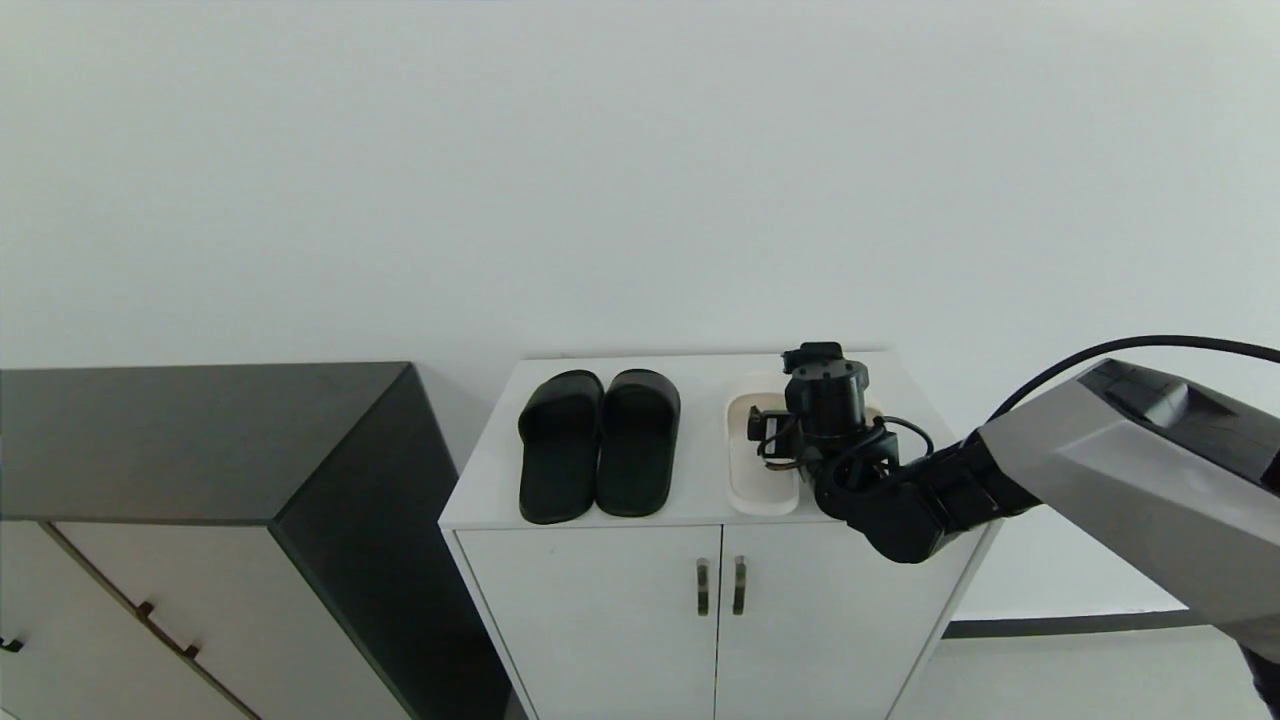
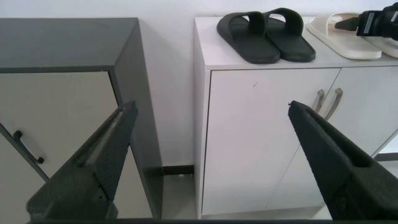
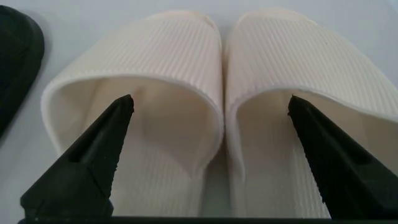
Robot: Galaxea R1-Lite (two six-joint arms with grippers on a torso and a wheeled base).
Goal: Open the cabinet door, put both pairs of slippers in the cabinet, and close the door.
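Right pincer (image 3: 209, 101) spread, seemingly astride cream slippers (image 3: 186, 56)

Plain white wall (image 1: 640, 150), evenly lit, with a dark baseboard (image 1: 1060, 627) over a pale floor (image 1: 1080, 680); left of the white cabinet (image 1: 590, 620), across a narrow gap, a lower sideboard (image 1: 190, 440): black top and side, beige fronts, dark handles (image 1: 165, 628).

Four slippers made two pairs: two cream slippers (image 3: 155, 87) right at the right end effector (image 3: 209, 99), and two black slippers (image 1: 560, 450) just beside it. One white cabinet (image 1: 490, 480) carried them, with two doors (image 1: 590, 620) and two handles (image 1: 702, 586). One dark cabinet (image 1: 200, 440) stood farther off.
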